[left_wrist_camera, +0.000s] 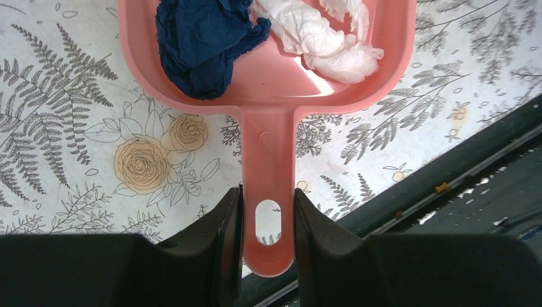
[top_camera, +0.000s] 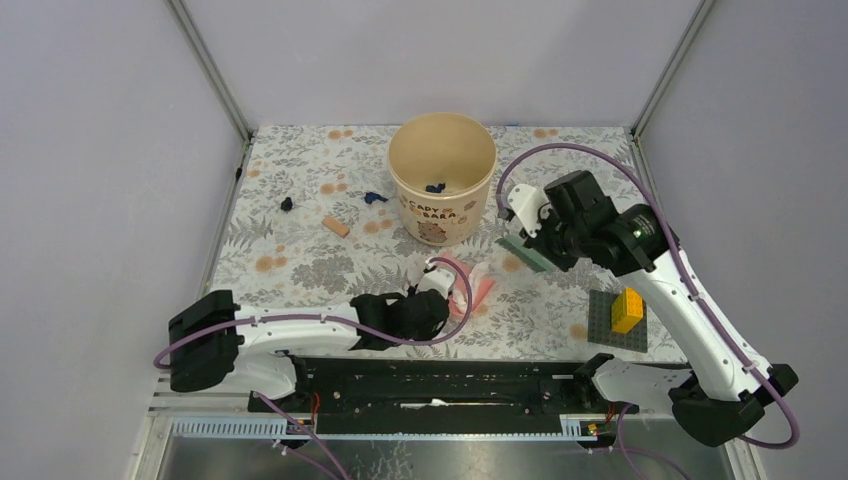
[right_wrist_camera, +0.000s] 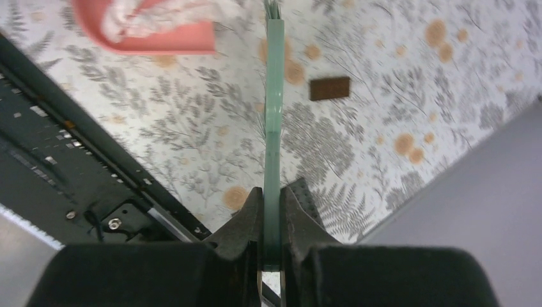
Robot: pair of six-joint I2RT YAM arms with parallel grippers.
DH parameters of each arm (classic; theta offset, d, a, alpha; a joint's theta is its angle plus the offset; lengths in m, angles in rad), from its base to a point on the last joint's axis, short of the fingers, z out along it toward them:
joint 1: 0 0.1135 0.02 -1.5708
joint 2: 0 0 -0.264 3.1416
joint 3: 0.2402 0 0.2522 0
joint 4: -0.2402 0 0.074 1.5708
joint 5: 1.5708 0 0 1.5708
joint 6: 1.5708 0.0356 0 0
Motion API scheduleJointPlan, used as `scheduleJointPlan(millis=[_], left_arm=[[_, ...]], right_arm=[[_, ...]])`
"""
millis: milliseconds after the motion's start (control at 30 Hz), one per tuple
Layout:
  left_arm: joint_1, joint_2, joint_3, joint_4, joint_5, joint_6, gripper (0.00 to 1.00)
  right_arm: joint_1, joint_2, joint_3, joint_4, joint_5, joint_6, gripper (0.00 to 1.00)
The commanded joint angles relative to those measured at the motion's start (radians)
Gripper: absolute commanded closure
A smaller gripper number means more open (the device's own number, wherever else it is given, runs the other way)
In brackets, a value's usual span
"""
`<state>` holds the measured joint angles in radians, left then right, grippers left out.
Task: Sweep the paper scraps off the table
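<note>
Even bright light, soft shadows on table (top_camera: 300, 270), slight blur

Tub (top_camera: 442, 190) at table (top_camera: 300, 260) rear centre; paper scraps (top_camera: 375, 197) and block (top_camera: 336, 226) left of it; dustpan (top_camera: 482, 287) in front; brush (top_camera: 525, 250) to its right; baseplate (top_camera: 603, 325) front right, brick (top_camera: 627, 309) on top.

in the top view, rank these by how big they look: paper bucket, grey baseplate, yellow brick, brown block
1. paper bucket
2. grey baseplate
3. yellow brick
4. brown block
The last two look different in size. The brick seems much bigger.
</note>
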<state>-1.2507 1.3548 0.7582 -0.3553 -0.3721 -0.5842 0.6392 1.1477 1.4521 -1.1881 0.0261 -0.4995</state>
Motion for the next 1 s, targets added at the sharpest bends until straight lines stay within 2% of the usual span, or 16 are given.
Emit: scheduleJointPlan(millis=[0, 233, 333, 433, 600, 800, 967], left_arm=[[-0.011, -0.074, -0.013, 0.100, 0.008, 0.026, 1.00], [-0.036, -0.119, 0.011, 0.083, 0.024, 0.045, 1.00], [-0.055, -0.136, 0.042, 0.052, 0.018, 0.055, 1.00], [-0.075, -0.150, 0.083, 0.009, 0.007, 0.069, 1.00], [-0.103, -0.177, 0.135, -0.031, -0.013, 0.088, 1.00], [-0.127, -0.177, 0.205, -0.059, -0.028, 0.125, 1.00], [-0.131, -0.148, 0.302, -0.113, -0.054, 0.177, 1.00]], right_arm=[[-0.083, -0.014, 0.027, 0.046, 0.116, 0.001, 1.00], [-0.250, 0.053, 0.051, 0.108, 0.099, 0.064, 1.00], [-0.374, 0.103, 0.095, 0.112, 0.032, 0.066, 1.00], [-0.447, 0.133, 0.106, 0.113, -0.018, 0.053, 1.00], [-0.470, 0.128, 0.058, 0.140, -0.066, 0.083, 1.00], [-0.490, 0.123, 0.028, 0.201, -0.044, 0.138, 1.00], [-0.516, 0.095, -0.066, 0.299, -0.043, 0.178, 1.00]])
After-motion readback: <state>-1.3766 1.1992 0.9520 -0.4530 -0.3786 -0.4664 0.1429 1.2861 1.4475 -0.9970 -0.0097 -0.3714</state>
